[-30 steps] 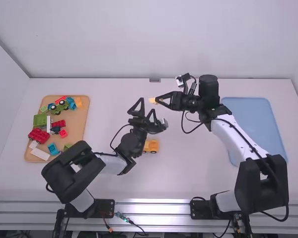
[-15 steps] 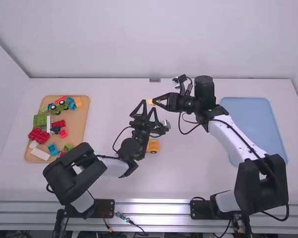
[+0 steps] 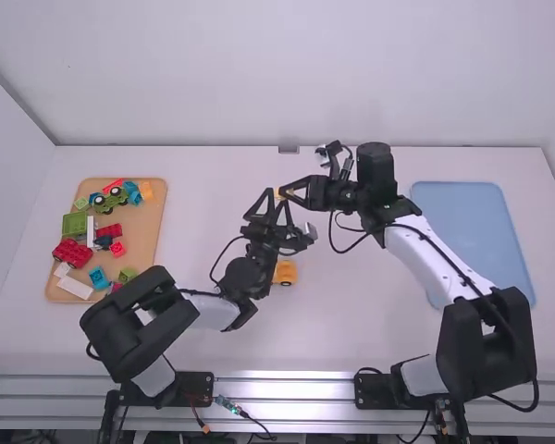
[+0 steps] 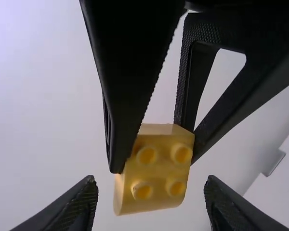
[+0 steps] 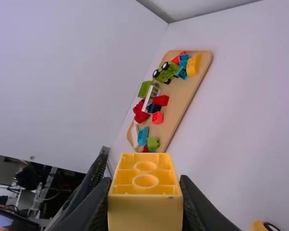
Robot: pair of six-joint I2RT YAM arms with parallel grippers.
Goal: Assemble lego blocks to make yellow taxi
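The right gripper (image 5: pixel 145 183) clamps a yellow block (image 3: pixel 277 193) above centre while the left gripper (image 4: pixel 151 182), part open, straddles it in an apparent handover; next, the left should close, then stack on the base (image 3: pixel 285 272) below centre.

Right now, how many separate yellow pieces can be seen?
3: block in the right gripper, brick on the board, wheeled base on the table; more may be hidden.
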